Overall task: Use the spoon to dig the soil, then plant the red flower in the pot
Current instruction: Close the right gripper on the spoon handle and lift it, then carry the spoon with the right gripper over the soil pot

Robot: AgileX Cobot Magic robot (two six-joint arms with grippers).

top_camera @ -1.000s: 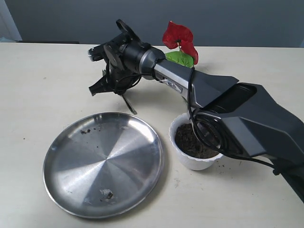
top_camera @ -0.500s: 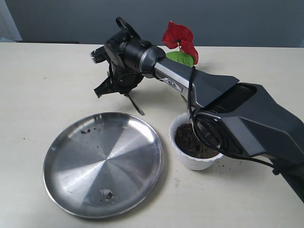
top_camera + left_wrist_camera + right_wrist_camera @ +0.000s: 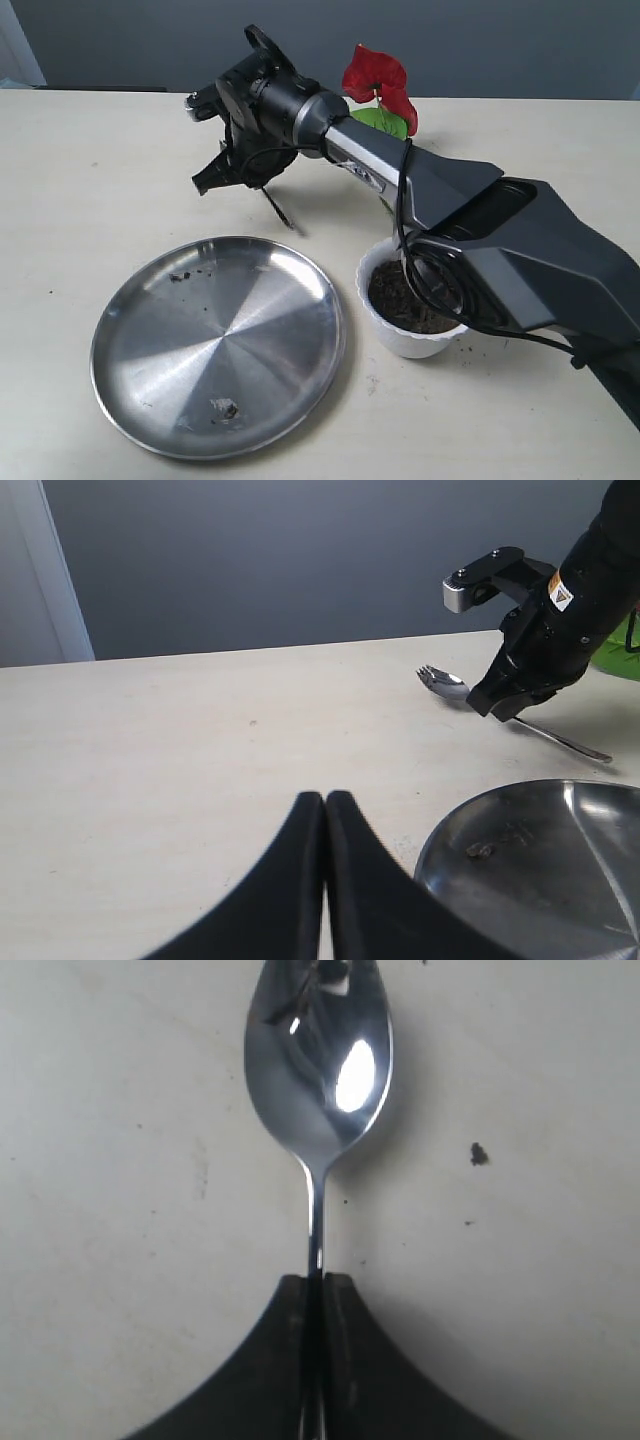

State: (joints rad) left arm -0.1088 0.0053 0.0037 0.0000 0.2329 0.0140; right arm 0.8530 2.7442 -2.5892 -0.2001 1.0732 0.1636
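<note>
I found the right gripper (image 3: 314,1290) clenched on the small shiny silver metal spoon (image 3: 318,1070), beyond the large flat steel plate (image 3: 218,345). Digging not yet begun; I judged the next move a carry to the scalloped white pot (image 3: 410,300) beside that plate. Left gripper (image 3: 325,810) was clenched, empty.

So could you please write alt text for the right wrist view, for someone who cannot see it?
The right gripper is shut on the thin handle of a shiny metal spoon, seen from just behind the black fingers. The spoon's oval bowl points away over a pale table with a few dark specks.

Glossy mirror-like metal spoon (image 3: 318,1070); brushed steel plate (image 3: 218,343); matt table (image 3: 90,190)
</note>
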